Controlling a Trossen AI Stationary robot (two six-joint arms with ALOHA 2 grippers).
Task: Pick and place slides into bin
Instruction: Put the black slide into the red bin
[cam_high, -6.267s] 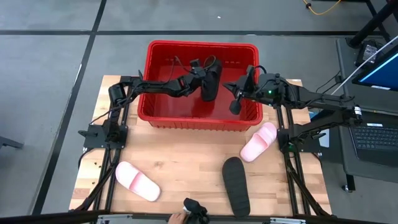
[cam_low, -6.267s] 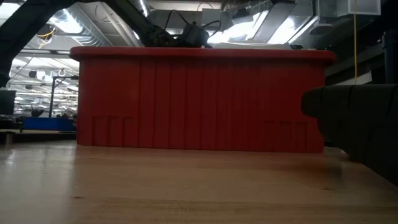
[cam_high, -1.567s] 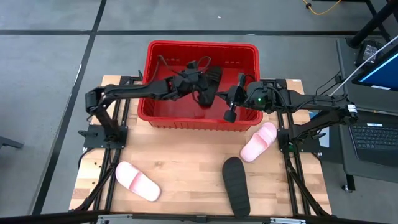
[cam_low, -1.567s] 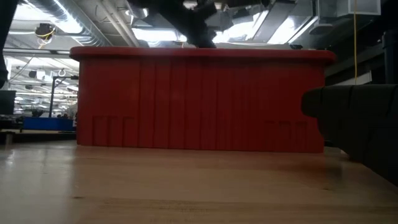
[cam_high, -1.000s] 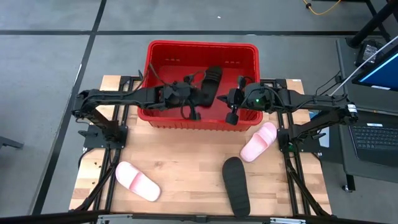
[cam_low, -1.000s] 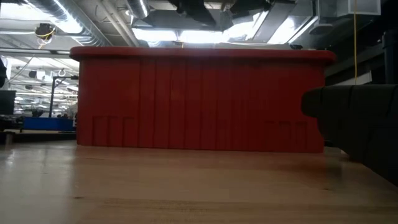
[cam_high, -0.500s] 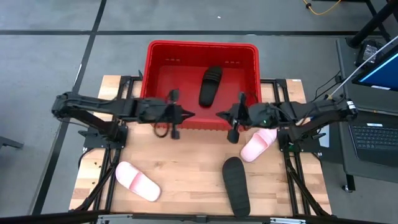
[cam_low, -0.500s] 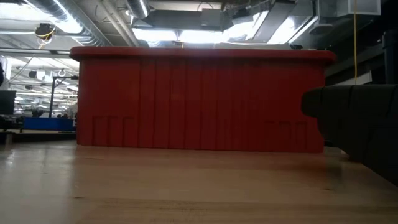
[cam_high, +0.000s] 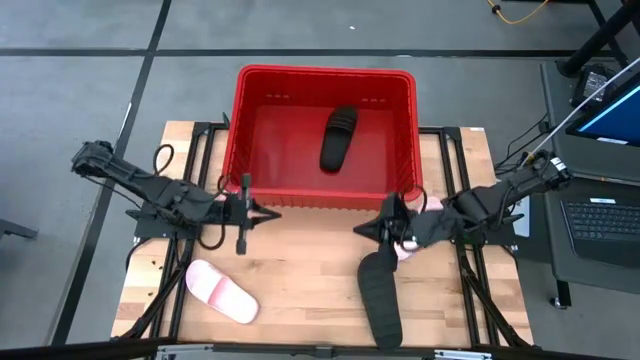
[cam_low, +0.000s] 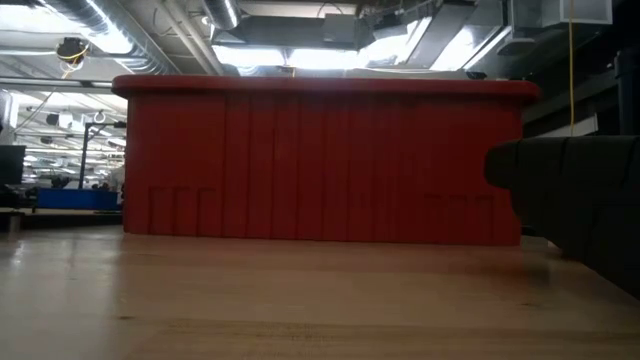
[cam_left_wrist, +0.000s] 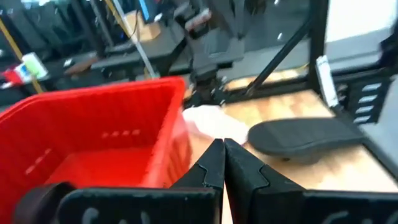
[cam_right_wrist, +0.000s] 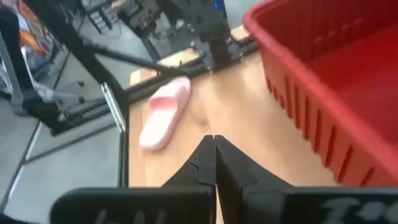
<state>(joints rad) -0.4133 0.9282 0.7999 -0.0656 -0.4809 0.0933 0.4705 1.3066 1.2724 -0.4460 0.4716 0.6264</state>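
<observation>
The red bin stands at the table's far middle, and it fills the low view. One black slide lies flat on the bin's floor. A second black slide lies on the table near the front right and shows in the low view. One pink slide lies at the near left. The other pink slide is mostly hidden under my right arm. My left gripper is shut and empty in front of the bin's near left corner. My right gripper is shut and empty in front of the bin's near right part.
The bin's near wall stands just beyond both grippers. Bare wood lies between the two grippers and toward the near edge. Dark frame rails run along both table sides.
My left gripper has drawn back out of the bin, over its near wall, toward the table's near left, and risen. My right gripper has gone from the bin's near wall toward the near edge. The black slide now lies flat in the bin.
</observation>
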